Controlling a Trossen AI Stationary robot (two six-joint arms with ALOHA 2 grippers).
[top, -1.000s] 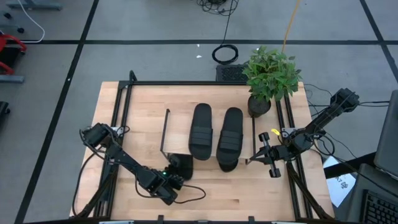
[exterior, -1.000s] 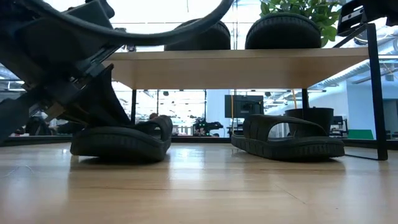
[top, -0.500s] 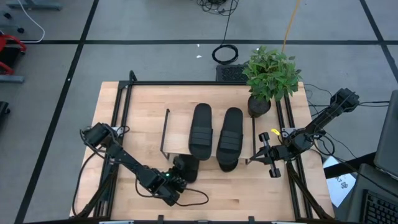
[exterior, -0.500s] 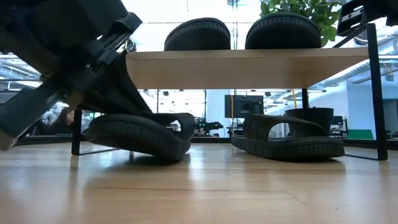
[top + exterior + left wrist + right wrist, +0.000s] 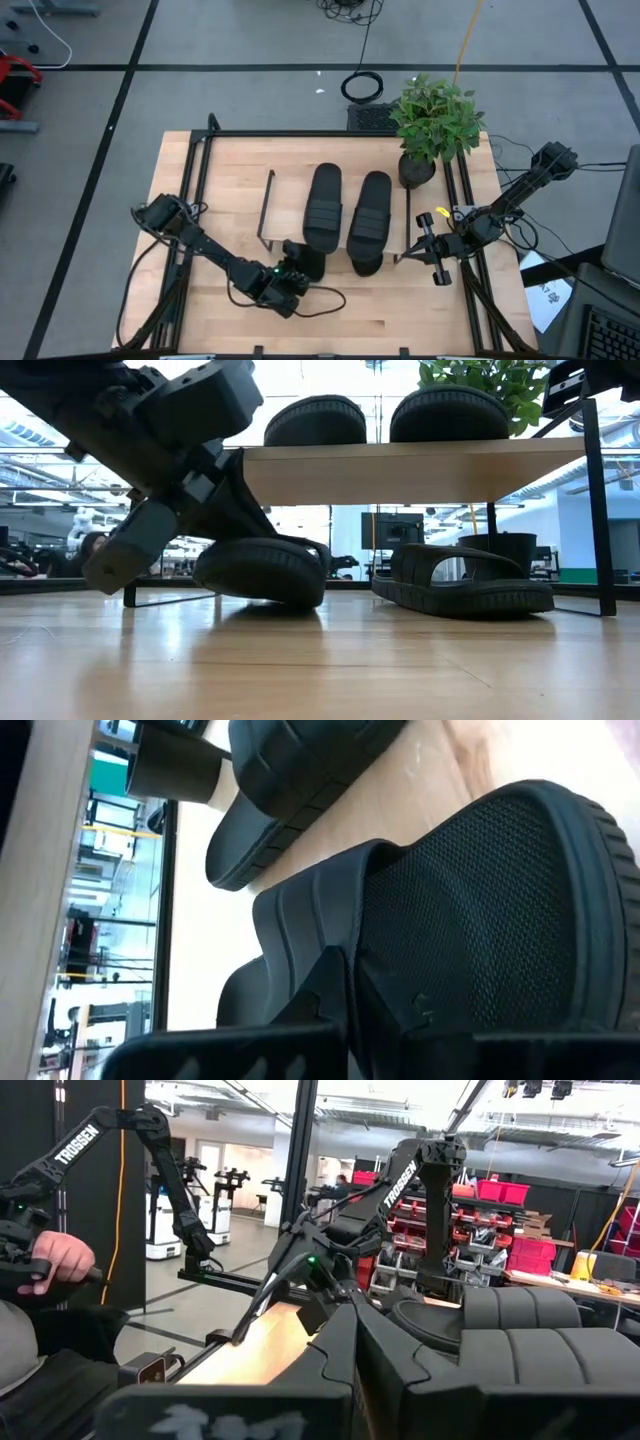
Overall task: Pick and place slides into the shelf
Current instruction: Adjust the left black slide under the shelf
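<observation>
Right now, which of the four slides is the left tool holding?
The one under the shelf on its left side, tilted off the table and clamped by the left tool. The other lower slide lies flat; two sit on top.

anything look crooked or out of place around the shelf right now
One thing: the slide held by the left gripper is tilted, lifted off the tabletop at the shelf's front-left edge, not yet flat underneath. The other lower slide lies flat under the board, and two slides sit side by side on top. The right gripper waits beside the shelf.
</observation>
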